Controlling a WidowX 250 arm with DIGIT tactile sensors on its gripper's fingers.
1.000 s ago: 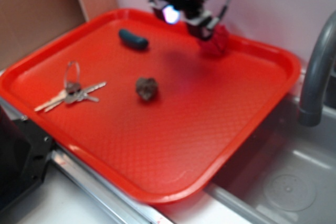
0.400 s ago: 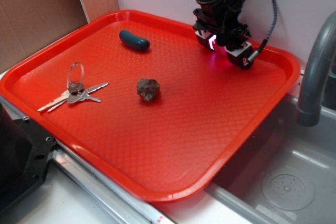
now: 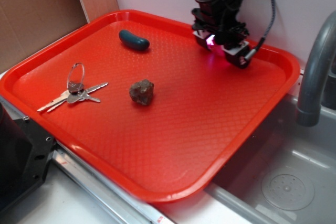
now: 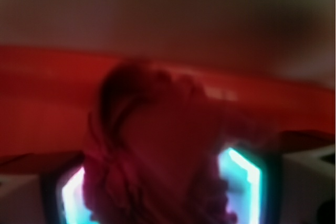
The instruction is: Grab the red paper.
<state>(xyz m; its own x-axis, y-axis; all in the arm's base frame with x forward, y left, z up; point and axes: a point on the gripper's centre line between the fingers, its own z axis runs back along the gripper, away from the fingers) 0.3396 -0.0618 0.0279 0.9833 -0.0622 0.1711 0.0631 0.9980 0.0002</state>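
Observation:
The red paper (image 4: 157, 145) is a deep-red wrinkled wad that fills the middle of the wrist view, sitting between my two fingers with their lit inner faces showing on either side of it. In the exterior view the gripper (image 3: 219, 48) is down at the far right corner of the orange-red tray (image 3: 199, 119), jaws spread wide, and it hides the paper beneath it. The gripper (image 4: 157, 192) stands open around the wad. The tray's far rim and the wall lie just behind it.
On the tray lie a brown-grey rock (image 3: 142, 92), a bunch of keys (image 3: 73, 92) at the left and a dark teal oblong object (image 3: 133, 40) at the back. A grey faucet (image 3: 315, 72) and a sink (image 3: 283, 182) are to the right.
The gripper came down from beside the red paper to straddle it, hiding it in the exterior view. The rock has shifted slightly to the left.

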